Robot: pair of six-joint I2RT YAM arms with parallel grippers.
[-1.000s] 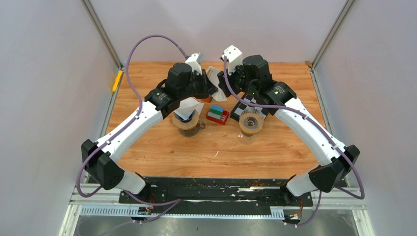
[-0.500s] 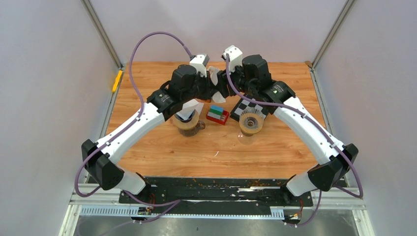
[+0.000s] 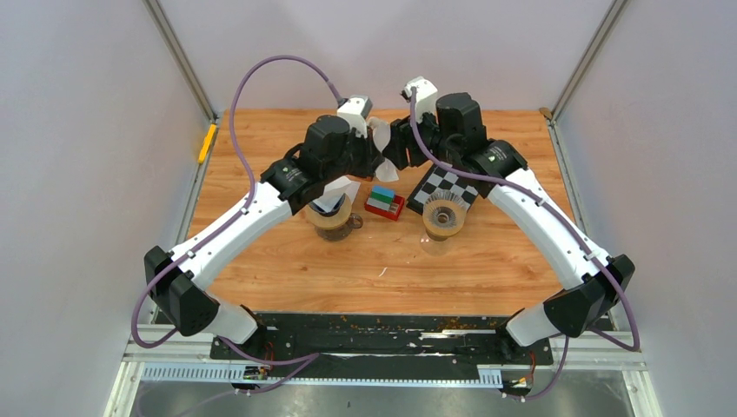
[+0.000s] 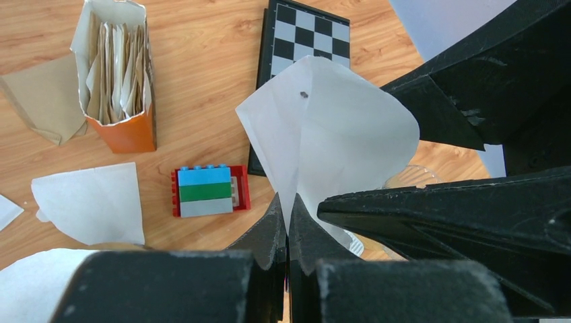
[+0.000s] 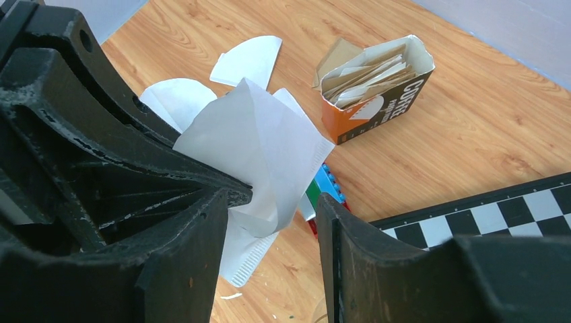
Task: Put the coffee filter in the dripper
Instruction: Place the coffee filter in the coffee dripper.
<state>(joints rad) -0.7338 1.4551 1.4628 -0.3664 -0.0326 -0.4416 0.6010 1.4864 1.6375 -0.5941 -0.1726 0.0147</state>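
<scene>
My left gripper (image 4: 287, 202) is shut on the lower edge of a white paper coffee filter (image 4: 323, 134), which stands up half-opened in the air. My right gripper (image 5: 273, 215) is open, with its fingers either side of that filter (image 5: 259, 155) and not pinching it. In the top view the two grippers, left (image 3: 375, 155) and right (image 3: 393, 149), meet over the far middle of the table, the filter (image 3: 380, 132) between them. A ribbed dripper (image 3: 443, 213) on a glass stands front right. A second dripper (image 3: 333, 215), front left, holds a white filter.
An orange box of filters (image 4: 118, 74) stands on the wooden table, with loose filters (image 4: 91, 202) lying near it. A red, blue and green brick block (image 3: 384, 201) sits between the drippers, and a checkerboard (image 3: 448, 184) lies behind the right one. A yellow object (image 3: 207, 142) lies at the table's left edge.
Both grippers have stayed close to each other. The left one turned the filter slightly, and the right one's fingers now straddle it.
</scene>
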